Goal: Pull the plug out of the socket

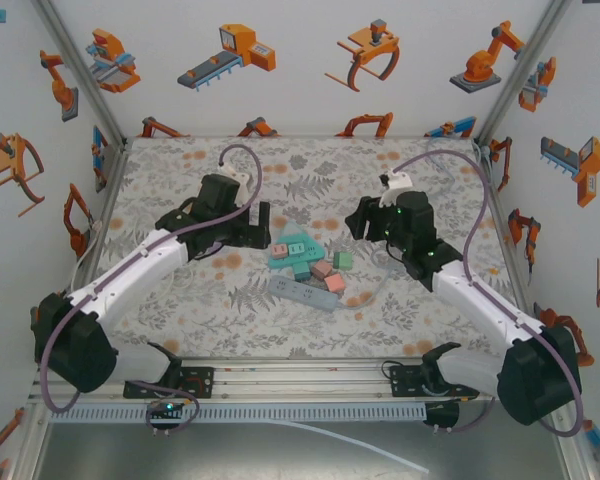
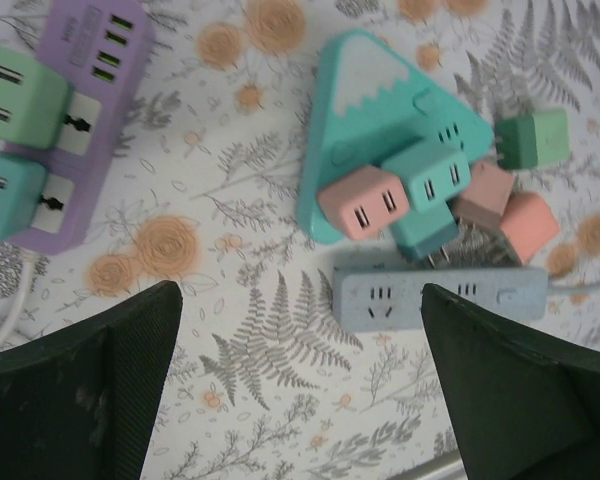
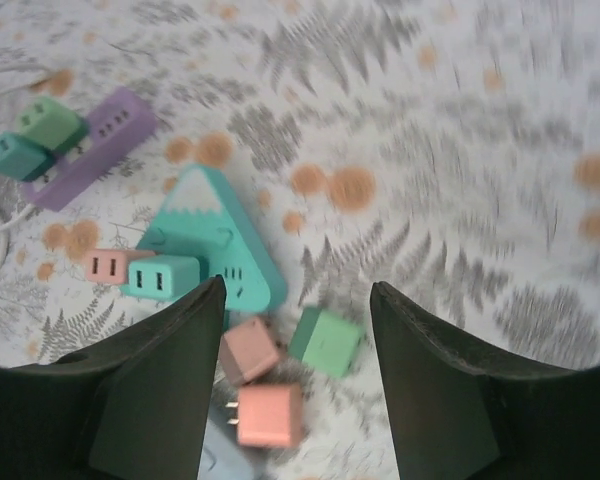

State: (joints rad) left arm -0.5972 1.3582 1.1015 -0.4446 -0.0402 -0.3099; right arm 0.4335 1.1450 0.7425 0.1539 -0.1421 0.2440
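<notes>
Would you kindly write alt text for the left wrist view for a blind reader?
A teal mountain-shaped socket block carrying a pink plug and a teal plug lies on a floral tablecloth, above a grey power strip. A purple strip with two greenish plugs sits upper left; the open left gripper frames the bottom.

arms (image 1: 130,268): white links, black joints | cables (image 1: 242,152): mauve loops | jaws: black, wedge-shaped | lights (image 1: 430,254): green

From my screen I saw a tablecloth (image 1: 310,170) printed with grey ferns and orange blooms. The white walls (image 1: 300,100) carried orange-and-blue robot cartoons (image 1: 228,55). Aluminium posts (image 1: 85,70) framed the back corners, and a slotted rail (image 1: 300,378) ran along the near edge. The light was even.
</notes>
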